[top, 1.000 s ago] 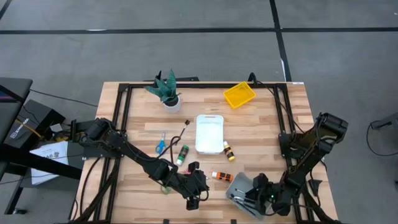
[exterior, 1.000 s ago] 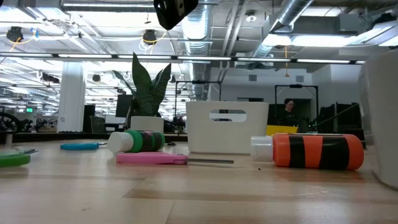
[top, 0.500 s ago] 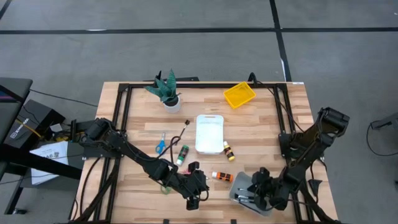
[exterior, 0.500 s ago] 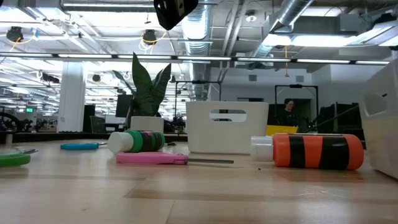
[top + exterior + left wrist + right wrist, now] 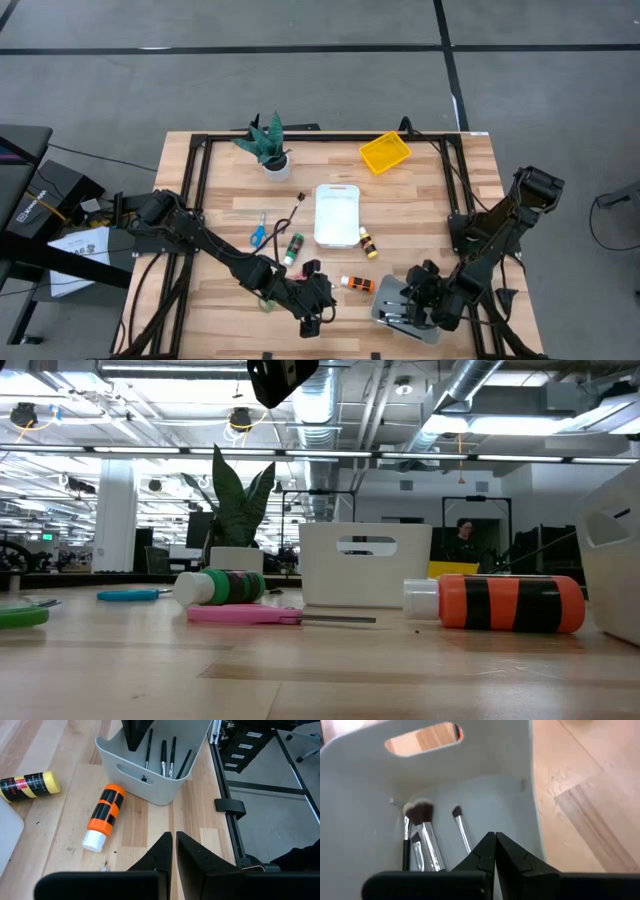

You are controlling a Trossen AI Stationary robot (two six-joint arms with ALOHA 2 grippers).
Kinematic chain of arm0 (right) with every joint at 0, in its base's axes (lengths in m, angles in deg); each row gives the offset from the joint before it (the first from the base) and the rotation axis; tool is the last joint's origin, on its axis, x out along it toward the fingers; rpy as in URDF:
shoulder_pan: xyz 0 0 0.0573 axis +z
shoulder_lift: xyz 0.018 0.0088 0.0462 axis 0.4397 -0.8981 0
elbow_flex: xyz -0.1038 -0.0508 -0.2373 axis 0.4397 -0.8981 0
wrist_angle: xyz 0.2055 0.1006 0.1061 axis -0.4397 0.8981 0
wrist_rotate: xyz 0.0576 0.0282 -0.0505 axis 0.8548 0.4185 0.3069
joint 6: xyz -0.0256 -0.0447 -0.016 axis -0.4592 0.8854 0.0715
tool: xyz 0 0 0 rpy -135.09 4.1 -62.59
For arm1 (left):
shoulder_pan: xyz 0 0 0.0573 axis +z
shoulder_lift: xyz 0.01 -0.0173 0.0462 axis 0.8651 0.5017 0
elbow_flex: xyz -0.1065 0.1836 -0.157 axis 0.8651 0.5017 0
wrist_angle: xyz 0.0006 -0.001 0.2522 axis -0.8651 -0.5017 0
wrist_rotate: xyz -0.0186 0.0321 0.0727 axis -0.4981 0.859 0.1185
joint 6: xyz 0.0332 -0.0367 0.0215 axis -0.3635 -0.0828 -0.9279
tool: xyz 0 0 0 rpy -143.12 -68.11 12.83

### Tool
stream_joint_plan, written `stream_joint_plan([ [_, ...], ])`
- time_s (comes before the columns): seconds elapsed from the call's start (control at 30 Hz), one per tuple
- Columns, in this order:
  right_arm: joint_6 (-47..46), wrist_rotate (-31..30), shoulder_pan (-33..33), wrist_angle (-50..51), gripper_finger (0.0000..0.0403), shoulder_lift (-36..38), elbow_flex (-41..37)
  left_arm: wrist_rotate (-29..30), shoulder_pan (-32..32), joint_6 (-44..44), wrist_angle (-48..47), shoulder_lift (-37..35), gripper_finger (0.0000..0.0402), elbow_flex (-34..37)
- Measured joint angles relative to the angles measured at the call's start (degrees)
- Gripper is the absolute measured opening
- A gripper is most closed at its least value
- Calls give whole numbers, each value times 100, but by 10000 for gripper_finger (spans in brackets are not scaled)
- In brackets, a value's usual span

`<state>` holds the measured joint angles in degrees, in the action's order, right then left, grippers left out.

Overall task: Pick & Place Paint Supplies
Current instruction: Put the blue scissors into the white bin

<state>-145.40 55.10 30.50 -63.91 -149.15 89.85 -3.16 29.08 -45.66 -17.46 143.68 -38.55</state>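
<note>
The grey tray [image 5: 392, 310] stands near the table's front edge, and several dark-handled brushes [image 5: 163, 757] lie inside it. My right gripper [image 5: 495, 845] hangs shut over the tray's inside, above the brushes [image 5: 422, 832], holding nothing. My left gripper [image 5: 173, 851] is shut and empty at the front edge [image 5: 315, 312], left of the tray. An orange bottle [image 5: 357, 284], a yellow bottle [image 5: 368, 243], a green bottle [image 5: 293, 248], pink scissors [image 5: 260, 615] and blue scissors [image 5: 258, 233] lie on their sides on the wood. A loose brush [image 5: 291, 213] lies near the blue scissors.
A white tray [image 5: 337, 213] stands mid-table, a yellow tray [image 5: 385, 152] at the far right and a potted plant [image 5: 266, 146] at the far left. A black frame runs around the table's edges. A green scissors handle [image 5: 20, 617] lies near the left front.
My right gripper has drawn back from the front edge toward the table's far side over the grey tray. The tray has shifted slightly on the table. My left arm has kept still.
</note>
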Motion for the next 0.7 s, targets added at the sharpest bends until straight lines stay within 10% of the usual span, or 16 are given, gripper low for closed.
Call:
stream_joint_plan([
  [0.7, -840, 360, 527, -647, 5, 195, 55, 35, 0, 2, -2, 0, 16, 0],
])
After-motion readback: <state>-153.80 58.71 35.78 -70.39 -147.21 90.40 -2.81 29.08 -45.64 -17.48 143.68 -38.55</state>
